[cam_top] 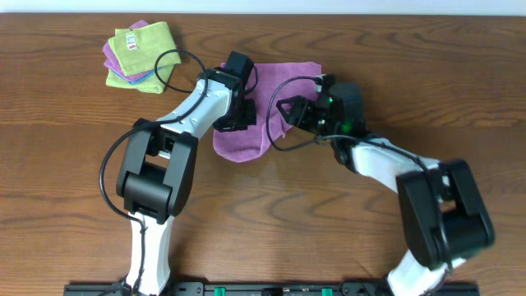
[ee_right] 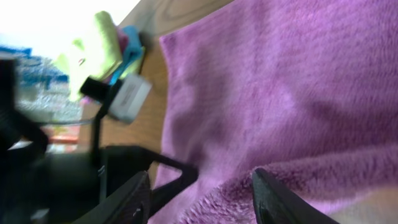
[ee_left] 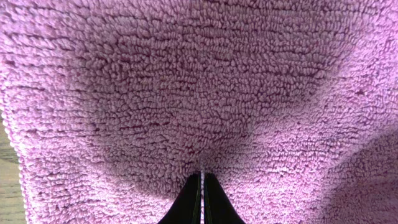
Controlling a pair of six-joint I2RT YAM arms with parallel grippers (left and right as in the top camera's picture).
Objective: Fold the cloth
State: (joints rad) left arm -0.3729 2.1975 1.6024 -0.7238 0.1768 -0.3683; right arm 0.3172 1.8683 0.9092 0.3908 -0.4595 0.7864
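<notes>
The wooden desk (cam_top: 74,131) is carrying a purple cloth (cam_top: 283,82), which is lying rumpled at the far middle between both arms. A stack of folded cloths (cam_top: 140,56) is sitting at the far left, well apart. The left gripper (ee_left: 202,196) is pressing onto the cloth, jaws together, perhaps nipping some pile. The right gripper (ee_right: 202,199) is holding its jaws apart around a raised fold.

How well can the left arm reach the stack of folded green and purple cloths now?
Probably yes: nothing stands on the bare wooden table between the left end effector, on the spread purple terry cloth, and that stack.
</notes>
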